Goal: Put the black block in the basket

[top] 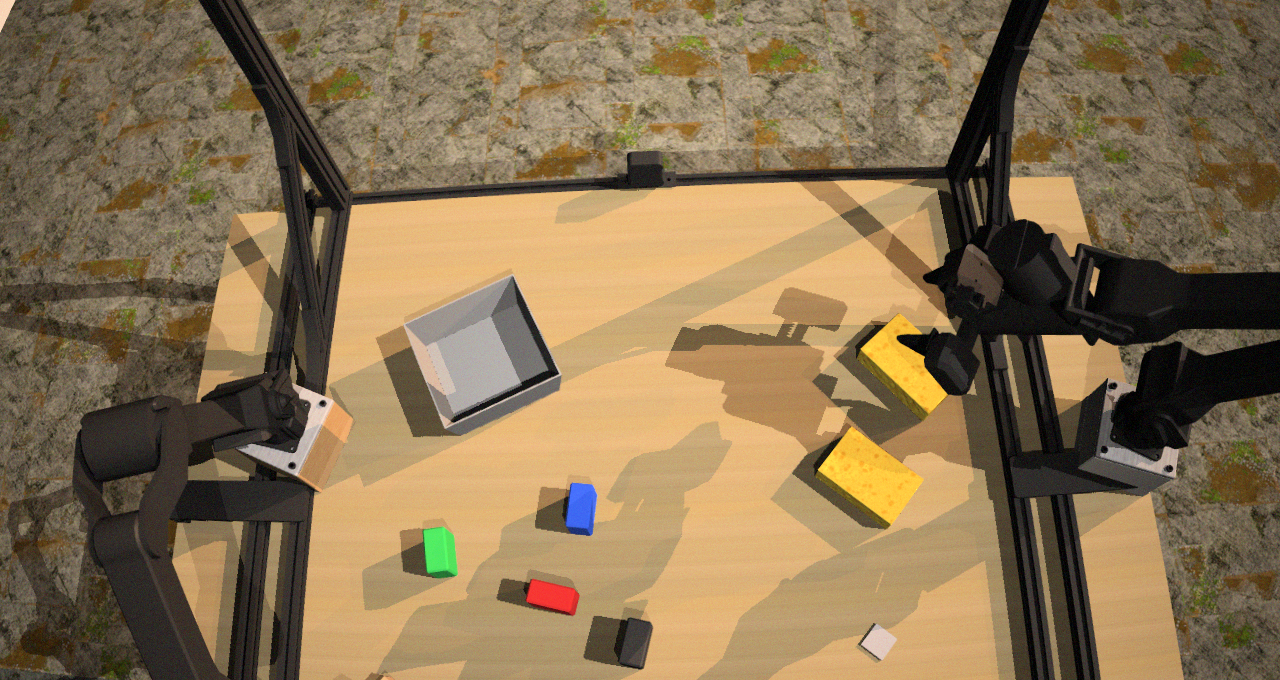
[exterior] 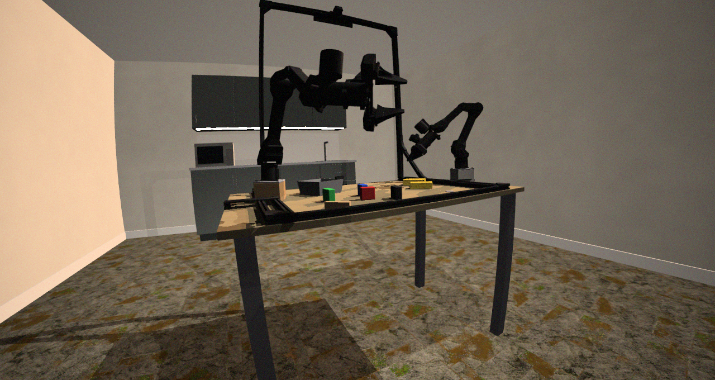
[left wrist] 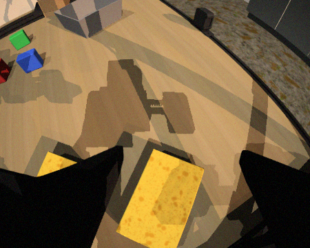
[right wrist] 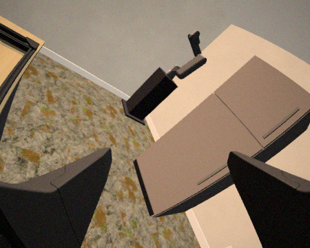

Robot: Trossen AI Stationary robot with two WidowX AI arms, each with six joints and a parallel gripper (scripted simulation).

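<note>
The black block [top: 634, 641] lies near the table's front edge, also seen in the exterior view [exterior: 396, 192]. The grey basket [top: 481, 351] stands upright and empty at the left middle of the table; the left wrist view shows it far off [left wrist: 90, 13]. My left gripper [top: 921, 309] is open and empty, hovering over a yellow sponge [left wrist: 162, 200] at the right side, far from the black block. My right gripper [exterior: 387, 95] [right wrist: 171, 156] is open and empty, raised high above the table and pointing out at the room.
A second yellow sponge [top: 869, 475] lies in front of the first. Blue [top: 580, 508], green [top: 439, 551] and red [top: 552, 595] blocks lie between the basket and the black block. A small white tile [top: 878, 641] lies at the front right. Black frame rails edge the table.
</note>
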